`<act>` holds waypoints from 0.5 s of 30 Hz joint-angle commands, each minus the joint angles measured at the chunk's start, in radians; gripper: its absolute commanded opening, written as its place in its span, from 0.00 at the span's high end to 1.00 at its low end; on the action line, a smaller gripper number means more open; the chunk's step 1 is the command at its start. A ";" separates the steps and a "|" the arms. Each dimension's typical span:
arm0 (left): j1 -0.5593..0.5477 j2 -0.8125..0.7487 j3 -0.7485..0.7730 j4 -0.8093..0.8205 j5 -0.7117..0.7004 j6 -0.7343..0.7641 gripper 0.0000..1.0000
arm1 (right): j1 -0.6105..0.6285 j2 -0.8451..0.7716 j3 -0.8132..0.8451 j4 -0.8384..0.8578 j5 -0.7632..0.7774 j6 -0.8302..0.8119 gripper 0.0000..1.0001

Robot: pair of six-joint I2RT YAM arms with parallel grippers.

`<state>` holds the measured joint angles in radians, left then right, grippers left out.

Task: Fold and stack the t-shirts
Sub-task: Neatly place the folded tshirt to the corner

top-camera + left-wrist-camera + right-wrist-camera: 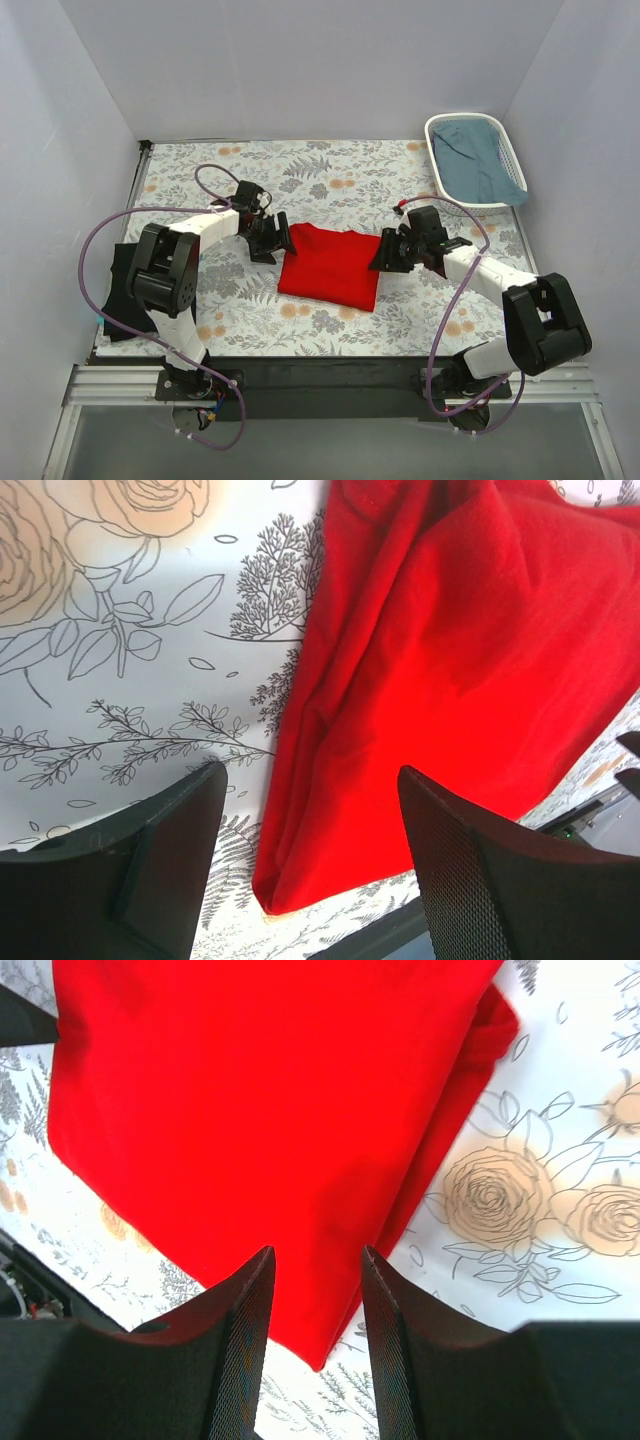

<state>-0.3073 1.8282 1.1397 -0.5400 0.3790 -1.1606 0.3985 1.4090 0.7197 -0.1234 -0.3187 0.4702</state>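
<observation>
Top external shows one red t-shirt, one black t-shirt; left fingers, right fingers spread.

The black soft cloth t-shirt at the top view's left is partly hidden behind the black elbow of the left arm. Both wrist views cut the bright red cloth t-shirt off at their top edges. The blue-grey cloth in the white plastic basket is too small to identify.
</observation>
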 commanded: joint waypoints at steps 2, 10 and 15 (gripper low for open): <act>-0.024 0.040 0.015 -0.020 0.024 0.050 0.33 | -0.004 0.016 0.050 -0.036 0.055 -0.034 0.53; -0.073 0.103 0.038 -0.041 -0.054 0.026 0.34 | -0.006 0.054 0.053 -0.041 0.066 -0.042 0.53; -0.096 0.137 0.054 -0.049 -0.091 0.001 0.43 | -0.006 0.068 0.053 -0.039 0.075 -0.048 0.53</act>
<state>-0.3805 1.8954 1.2102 -0.5621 0.3813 -1.1633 0.3985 1.4750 0.7372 -0.1608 -0.2588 0.4397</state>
